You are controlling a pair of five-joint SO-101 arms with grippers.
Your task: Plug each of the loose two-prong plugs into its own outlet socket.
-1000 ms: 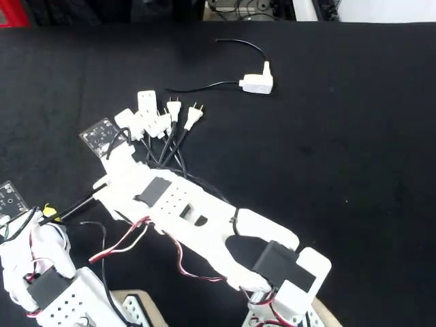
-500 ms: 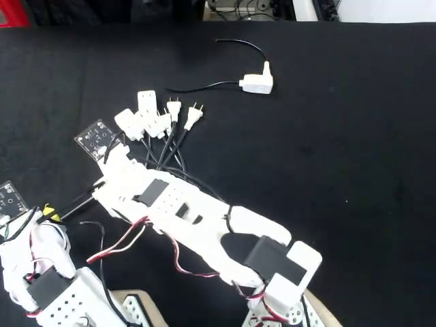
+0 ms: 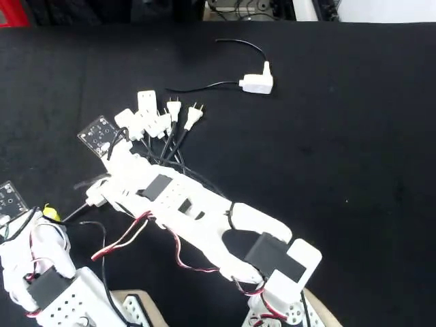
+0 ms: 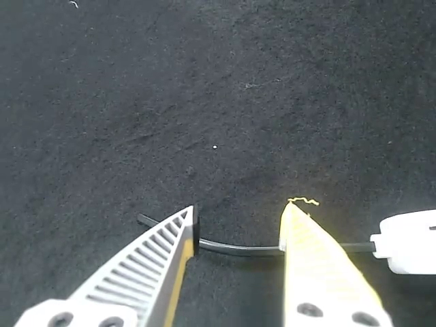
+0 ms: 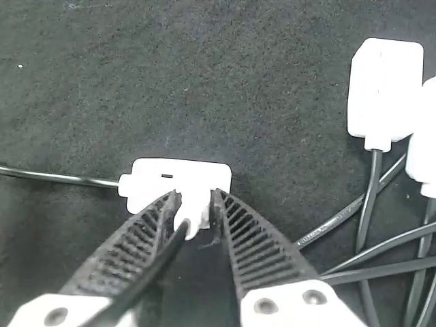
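Observation:
My right gripper (image 5: 194, 197) is shut on a small white plug (image 5: 193, 214) that sits against a white outlet socket (image 5: 176, 177) on the black table. A thin black cable (image 5: 54, 177) leaves that socket. In the high view this gripper (image 3: 97, 197) lies at the front left. My left gripper (image 4: 238, 211) is open, its fingers astride the same black cable (image 4: 238, 248), low over the cloth; the white socket's end (image 4: 407, 242) is beside it. Two loose two-prong plugs (image 3: 174, 107) (image 3: 195, 113) lie further back, next to a cluster of white sockets (image 3: 139, 116).
A white adapter (image 3: 257, 83) with its own black cable lies at the back centre. Several black cables (image 3: 167, 146) run from the cluster under my right arm. Another white socket (image 5: 385, 88) lies close to my right gripper. The table's right half is bare black cloth (image 3: 354, 170).
My right gripper has shifted slightly to the left with the white plug and socket; the cable beside it has bent. The left arm has stayed put.

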